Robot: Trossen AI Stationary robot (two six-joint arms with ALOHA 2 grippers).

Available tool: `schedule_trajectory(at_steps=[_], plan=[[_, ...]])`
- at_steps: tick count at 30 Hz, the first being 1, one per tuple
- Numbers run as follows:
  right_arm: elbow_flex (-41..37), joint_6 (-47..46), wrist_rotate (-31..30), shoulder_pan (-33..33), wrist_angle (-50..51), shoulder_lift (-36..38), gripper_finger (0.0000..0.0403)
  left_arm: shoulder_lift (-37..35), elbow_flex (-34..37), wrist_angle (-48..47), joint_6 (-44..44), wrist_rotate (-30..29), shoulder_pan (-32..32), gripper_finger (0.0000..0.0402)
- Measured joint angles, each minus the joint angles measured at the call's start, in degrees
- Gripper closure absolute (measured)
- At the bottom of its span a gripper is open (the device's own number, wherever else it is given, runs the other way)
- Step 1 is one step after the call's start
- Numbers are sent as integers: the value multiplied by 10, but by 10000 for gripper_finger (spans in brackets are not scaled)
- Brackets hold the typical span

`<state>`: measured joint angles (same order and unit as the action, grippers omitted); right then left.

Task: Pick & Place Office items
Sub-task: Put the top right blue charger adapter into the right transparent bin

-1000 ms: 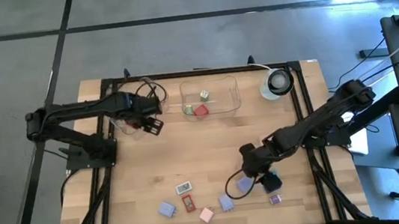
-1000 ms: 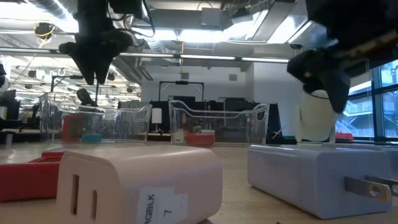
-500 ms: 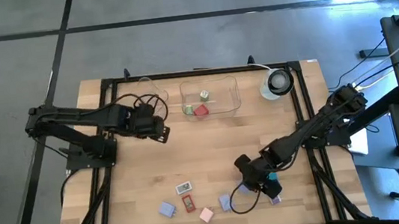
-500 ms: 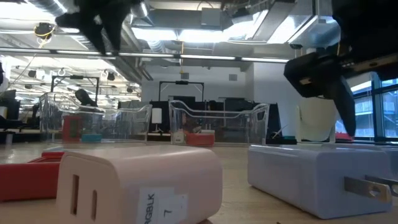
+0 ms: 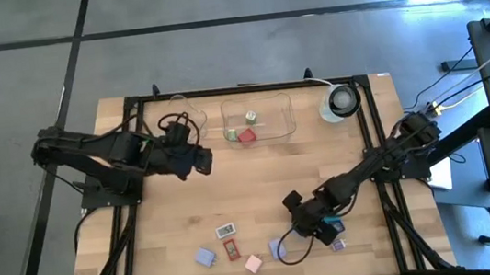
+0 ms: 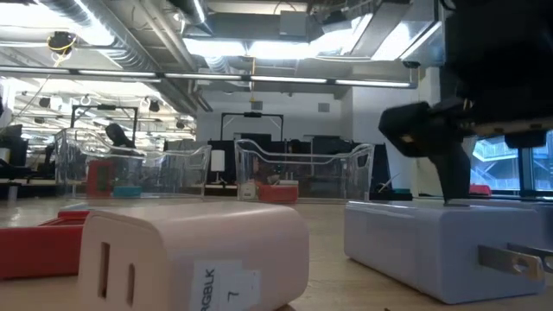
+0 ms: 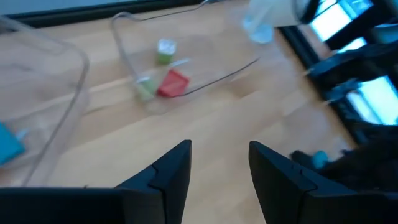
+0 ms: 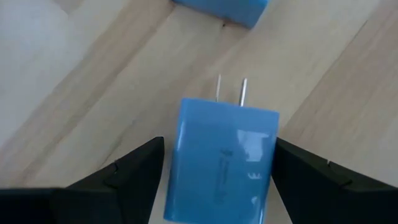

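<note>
My right gripper (image 8: pixel 219 149) is open and low over a lavender-blue plug block (image 8: pixel 224 168) lying flat on the table, with one finger on either side of it. In the high view the right gripper (image 5: pixel 298 228) hides that block. A second lavender-blue block (image 5: pixel 278 247) lies just beyond it. White (image 5: pixel 226 229), red (image 5: pixel 231 248), lavender (image 5: pixel 206 257) and pink (image 5: pixel 253 263) blocks lie near the table's near edge. My left gripper (image 7: pixel 217 168) is open and empty, above the table between the two clear trays. My right gripper comes from above, pointing down. Its fingers (image 8: pixel 130 174) stand close along the two long sides of the lavender-blue block (image 8: pixel 186 162), whose prongs point away from the wrist. I cannot tell whether they touch it. The block lies flat on the wood.
A clear tray (image 5: pixel 258 119) at the far side holds two green blocks and a red one. Another clear tray (image 7: pixel 43 99) to the left holds a teal block (image 7: pixel 7 146). A round white object with a dark centre (image 5: pixel 342 101) stands at the far right. A small purple block (image 5: pixel 338 244) lies near the right gripper.
My right gripper has moved toward the table's left and near edges and come down over the lavender-blue block. My left gripper has risen out of the low view and drifted from the left tray toward the table's right.
</note>
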<state>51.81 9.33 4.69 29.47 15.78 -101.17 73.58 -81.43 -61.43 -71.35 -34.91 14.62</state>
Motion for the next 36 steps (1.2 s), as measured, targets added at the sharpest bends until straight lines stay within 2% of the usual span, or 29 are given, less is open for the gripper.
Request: schedule_trajectory(at_steps=[6,12,20,25,30,33,36], plan=[[2,-29,-10,0,-2,-10,135,0,0,65,32,-16,13,244],[2,-43,-15,0,1,-10,192,0,0,131,85,-45,19,247],[2,-135,-61,-9,55,1,192,0,0,144,162,-46,14,249],[-2,-148,-134,-34,119,35,192,0,0,144,204,-46,5,249],[-2,-149,-205,-86,147,87,192,0,0,144,246,-46,-8,249],[-2,-161,-239,-128,129,117,189,0,0,144,263,-45,-14,249],[-2,-228,-275,-173,91,144,188,0,0,144,286,-46,-20,249]])
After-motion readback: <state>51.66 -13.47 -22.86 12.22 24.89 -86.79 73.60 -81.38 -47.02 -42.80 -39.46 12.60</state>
